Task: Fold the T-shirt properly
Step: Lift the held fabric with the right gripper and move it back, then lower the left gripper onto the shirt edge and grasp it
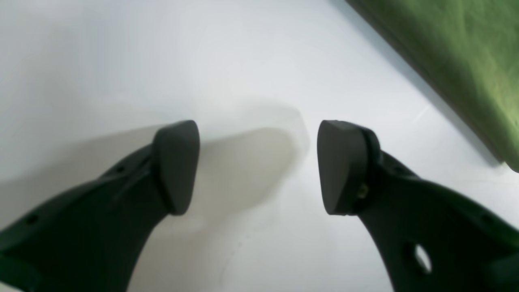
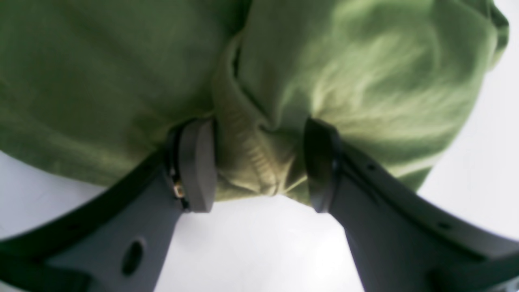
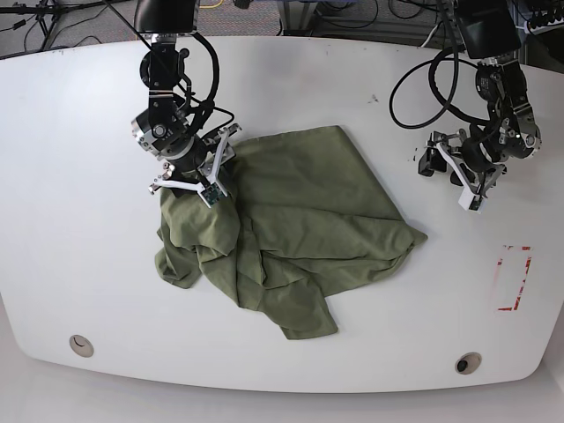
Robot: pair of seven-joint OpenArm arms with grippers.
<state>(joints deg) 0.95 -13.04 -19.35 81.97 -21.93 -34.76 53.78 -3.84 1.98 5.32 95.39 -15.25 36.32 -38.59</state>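
Observation:
The olive-green T-shirt (image 3: 291,225) lies crumpled and wrinkled in the middle of the white table (image 3: 79,220). My right gripper (image 3: 187,187) stands at the shirt's upper left corner. In the right wrist view the right gripper (image 2: 259,166) is part open around a bunch of the T-shirt (image 2: 365,81), with the ribbed collar (image 2: 239,138) between its pads. My left gripper (image 3: 429,161) hovers over bare table to the right of the shirt. In its wrist view the left gripper (image 1: 258,166) is open with nothing between its fingers, and an edge of the T-shirt (image 1: 454,52) shows at the top right.
A red rectangle outline (image 3: 514,278) is marked on the table at the right. Two round fittings (image 3: 81,345) (image 3: 468,362) sit near the front edge. Cables and stands crowd the space behind the table's back edge.

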